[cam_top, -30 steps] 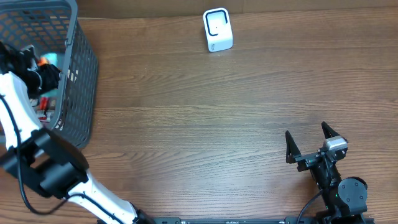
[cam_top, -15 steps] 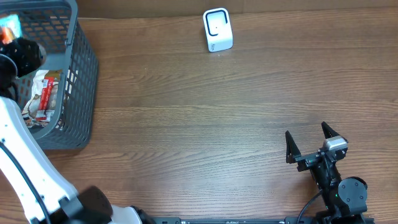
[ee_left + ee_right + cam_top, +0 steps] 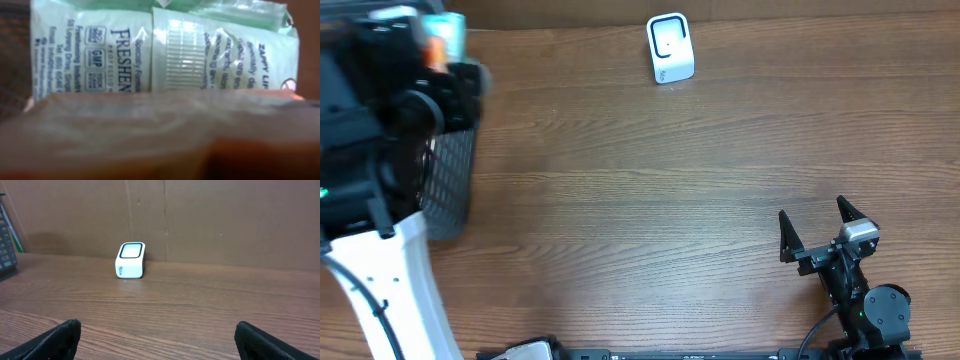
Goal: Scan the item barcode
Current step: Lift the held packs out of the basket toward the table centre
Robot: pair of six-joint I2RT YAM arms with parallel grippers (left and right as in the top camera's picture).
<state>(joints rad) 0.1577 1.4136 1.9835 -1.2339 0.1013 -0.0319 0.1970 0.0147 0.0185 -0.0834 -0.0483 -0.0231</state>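
Blur smears the far left of the overhead view, where the left arm (image 3: 380, 150) rises close under the camera and covers most of a grey mesh basket (image 3: 452, 190); only the basket's right wall shows below the arm. At the arm's upper end the left hand (image 3: 438, 62) is closed on a packet (image 3: 438, 32), which reads from above as a patch of orange, teal and white, lifted off the bench (image 3: 640, 200) above the basket's corner. The hand's fingers themselves are lost in the smear.

From the left wrist, we see the same packet filling the upper half of the picture: pale green and white film, crinkled, with dark blue print that includes the letters "FRESHEN". A barcode (image 3: 186, 55) sits near the middle of it, faint and washed out, its bars running level. A soft orange-brown band (image 3: 150, 135) crosses the whole lower half in front of the packet; we cannot tell what it is.

Further right, a small white scanner (image 3: 670, 47) stands upright near the bench's far edge, well apart from the packet. From the right wrist, its window faces that camera, with a brown cardboard wall (image 3: 225, 220) behind it.

At the near right, the right hand (image 3: 813, 212) rests low over the bench, its fingers spread wide and holding nothing.
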